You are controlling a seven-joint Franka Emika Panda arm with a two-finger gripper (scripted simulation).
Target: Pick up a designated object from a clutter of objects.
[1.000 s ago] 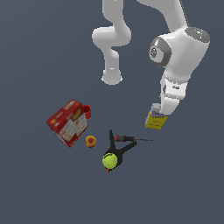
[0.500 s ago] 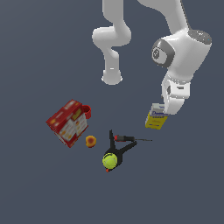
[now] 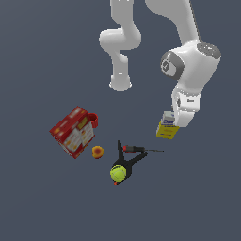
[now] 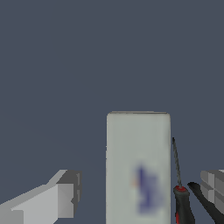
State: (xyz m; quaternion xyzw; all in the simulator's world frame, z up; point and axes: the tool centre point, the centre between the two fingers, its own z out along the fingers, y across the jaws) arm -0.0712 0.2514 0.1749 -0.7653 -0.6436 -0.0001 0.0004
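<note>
currently: my gripper (image 4: 140, 197) spread, fingers (image 4: 61, 199) astride the yellow-and-white carton (image 3: 167, 127), apart from it. i would centre, clear the screwdriver (image 3: 141, 149), then close.

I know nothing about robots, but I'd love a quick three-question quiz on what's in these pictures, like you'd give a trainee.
1. True or false: the gripper is already shut on the yellow-and-white carton.
2. Which thing touches the black clamp? A) red mug B) tennis ball C) red-and-white box
3. Fill in: the thin tool lying between clamp and carton is a ______.

Key
1. False: in the wrist view the fingers stand apart on either side of the carton, with gaps.
2. B
3. screwdriver
</note>
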